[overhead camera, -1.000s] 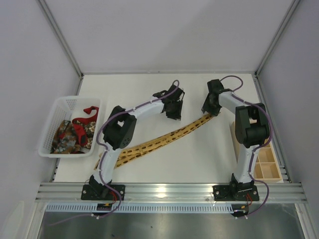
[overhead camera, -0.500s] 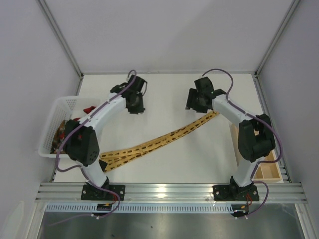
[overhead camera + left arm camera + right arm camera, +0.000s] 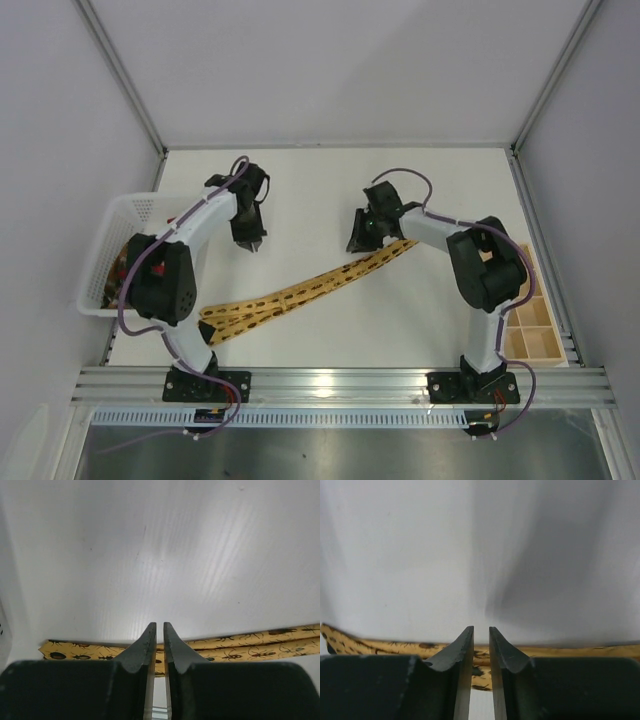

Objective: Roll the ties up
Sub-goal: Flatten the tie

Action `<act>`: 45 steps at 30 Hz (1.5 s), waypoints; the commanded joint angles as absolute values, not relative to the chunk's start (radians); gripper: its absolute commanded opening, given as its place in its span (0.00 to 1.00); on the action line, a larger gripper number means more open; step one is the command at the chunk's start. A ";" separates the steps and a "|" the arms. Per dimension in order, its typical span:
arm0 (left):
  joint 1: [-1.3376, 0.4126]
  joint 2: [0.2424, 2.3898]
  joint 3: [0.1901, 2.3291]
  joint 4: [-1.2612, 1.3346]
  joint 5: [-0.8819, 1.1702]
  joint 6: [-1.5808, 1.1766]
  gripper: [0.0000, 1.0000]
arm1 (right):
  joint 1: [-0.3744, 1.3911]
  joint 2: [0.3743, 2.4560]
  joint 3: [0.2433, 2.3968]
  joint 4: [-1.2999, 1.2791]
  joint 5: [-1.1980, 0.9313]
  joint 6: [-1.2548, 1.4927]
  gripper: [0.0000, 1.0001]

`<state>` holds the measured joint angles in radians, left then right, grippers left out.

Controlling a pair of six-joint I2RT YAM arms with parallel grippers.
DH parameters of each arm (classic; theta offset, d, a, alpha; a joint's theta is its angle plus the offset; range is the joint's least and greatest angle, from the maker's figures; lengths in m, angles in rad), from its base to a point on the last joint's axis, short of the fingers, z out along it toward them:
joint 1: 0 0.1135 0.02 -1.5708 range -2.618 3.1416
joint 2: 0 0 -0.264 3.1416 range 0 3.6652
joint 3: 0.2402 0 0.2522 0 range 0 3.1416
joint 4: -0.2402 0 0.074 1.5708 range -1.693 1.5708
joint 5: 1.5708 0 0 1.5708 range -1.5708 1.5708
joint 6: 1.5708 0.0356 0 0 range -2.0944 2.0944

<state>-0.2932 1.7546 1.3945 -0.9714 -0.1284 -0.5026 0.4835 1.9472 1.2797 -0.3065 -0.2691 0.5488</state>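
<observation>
The yellow-gold tie (image 3: 300, 290) with small dark insect marks lies flat, running diagonally from front left to the middle right of the white table. My left gripper (image 3: 250, 240) hovers behind the tie's left half, apart from it; in the left wrist view its jaws (image 3: 160, 625) leave only a narrow slit with nothing between, and the tie (image 3: 240, 650) shows beyond them. My right gripper (image 3: 358, 240) hangs over the tie's narrow end. Its jaws (image 3: 481, 628) are slightly apart and empty, with the tie (image 3: 370, 645) underneath. A bit of dark patterned tie (image 3: 122, 265) shows in the basket.
A white plastic basket (image 3: 135, 205) stands at the left edge, largely covered by my left arm. A wooden compartment tray (image 3: 530, 335) sits at the right front edge. Grey walls enclose the table at the back and sides.
My left arm swung left, carrying its gripper from the table's middle to near the basket. My right gripper moved left along the tie's narrow end. Both pairs of jaws narrowed.
</observation>
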 commanded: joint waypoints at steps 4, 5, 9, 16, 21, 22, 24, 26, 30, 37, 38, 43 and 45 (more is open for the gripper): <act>-0.268 1.831 1.388 -1.052 -0.184 -0.479 0.15 | 0.682 1.838 1.163 -0.077 -0.374 0.577 0.29; -0.268 1.859 1.390 -1.066 -0.198 -0.477 0.15 | 0.728 1.836 1.145 -0.030 -0.385 0.580 0.29; -0.267 1.868 1.358 -1.095 -0.241 -0.494 0.14 | 0.868 1.858 1.160 0.020 -0.388 0.565 0.29; -0.267 1.848 1.263 -1.129 -0.258 -0.543 0.18 | 1.037 1.950 1.195 0.109 -0.282 0.558 0.23; -0.264 1.870 1.210 -1.106 -0.255 -0.555 0.18 | 1.106 2.000 1.206 0.140 -0.204 0.548 0.17; -0.262 1.873 1.207 -1.106 -0.239 -0.557 0.17 | 1.127 2.014 1.209 0.137 -0.189 0.543 0.15; -0.262 1.873 1.195 -1.106 -0.229 -0.558 0.17 | 1.147 2.023 1.213 0.123 -0.134 0.546 0.07; -0.262 1.858 1.184 -1.104 -0.230 -0.563 0.17 | 1.166 2.031 1.198 0.123 -0.092 0.558 0.00; -0.262 1.825 1.148 -1.121 -0.227 -0.575 0.15 | 1.184 2.049 1.181 0.149 -0.043 0.580 0.00; -0.264 1.750 1.043 -1.112 -0.163 -0.594 0.04 | 1.187 2.051 1.181 0.183 -0.002 0.640 0.00; -0.264 1.737 1.037 -1.115 -0.164 -0.601 0.04 | 1.189 2.054 1.183 0.189 -0.002 0.644 0.00; -0.276 1.649 0.990 -1.127 -0.123 -0.624 0.03 | 1.187 2.077 1.219 0.175 -0.002 0.649 0.00; -0.288 1.640 0.988 -1.135 -0.135 -0.630 0.03 | 1.187 2.079 1.224 0.161 -0.002 0.647 0.00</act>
<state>-0.2726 1.6932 1.0000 -1.1152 -0.1574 -0.5953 1.1851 2.0506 1.1992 0.1856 -0.0414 0.6456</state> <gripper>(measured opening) 0.036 0.010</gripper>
